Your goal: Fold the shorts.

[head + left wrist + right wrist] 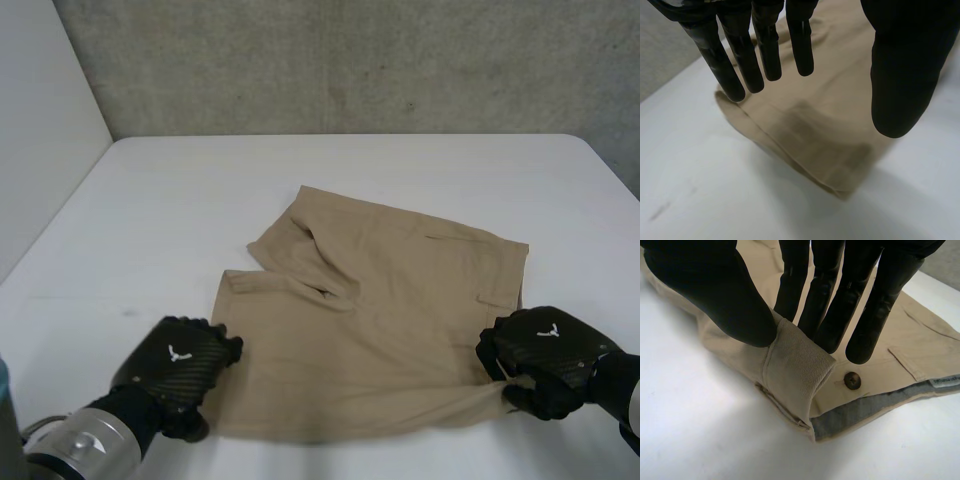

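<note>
Tan shorts lie spread on the white table, both legs laid out towards the left. My left hand hovers at the near left corner of the shorts, at a leg hem. In the left wrist view its fingers are straight and its thumb stands apart, above the cloth and holding nothing. My right hand is at the near right corner, at the waistband. In the right wrist view its thumb and fingers pinch a raised fold of waistband next to a brown button.
White table surface surrounds the shorts on all sides. A grey wall runs behind the table's far edge, and a pale panel stands at the far left.
</note>
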### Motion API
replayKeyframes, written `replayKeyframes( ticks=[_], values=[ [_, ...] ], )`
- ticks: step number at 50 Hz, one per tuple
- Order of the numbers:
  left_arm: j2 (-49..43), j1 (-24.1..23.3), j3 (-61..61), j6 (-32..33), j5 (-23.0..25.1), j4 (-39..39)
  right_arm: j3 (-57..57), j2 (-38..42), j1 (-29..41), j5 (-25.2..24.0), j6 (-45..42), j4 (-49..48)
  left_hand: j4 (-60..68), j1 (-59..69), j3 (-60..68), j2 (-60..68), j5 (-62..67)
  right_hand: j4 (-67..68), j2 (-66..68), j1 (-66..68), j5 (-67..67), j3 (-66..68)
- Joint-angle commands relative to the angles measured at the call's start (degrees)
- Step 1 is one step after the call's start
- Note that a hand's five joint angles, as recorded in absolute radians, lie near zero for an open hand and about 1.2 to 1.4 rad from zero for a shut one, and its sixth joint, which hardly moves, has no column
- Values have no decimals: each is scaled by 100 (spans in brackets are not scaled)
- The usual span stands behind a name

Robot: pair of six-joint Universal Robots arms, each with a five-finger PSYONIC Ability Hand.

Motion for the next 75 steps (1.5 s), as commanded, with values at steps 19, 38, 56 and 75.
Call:
replayKeyframes(
  ticks=[19,38,56,75],
  values=[
    [-949,-103,58,-5,-174,467,3,115,4,351,789,-756,784,752,718,751,784,1197,1312,2645,1284,1247],
    [-723,-121,155,205,-289,373,-41,-60,4,351,657,-213,5257,5225,5191,5224,5257,1197,1312,2645,1284,1247],
    [887,-86,146,522,-227,-2309,213,-887,-557,369,-2707,3259,5257,5225,5191,5224,5257,1197,1312,2645,1284,1247],
    [-552,-24,1516,548,-121,-167,-515,299,-1060,-730,-2473,2716,5257,5225,5191,5224,5257,1197,1312,2645,1284,1247]
  ],
)
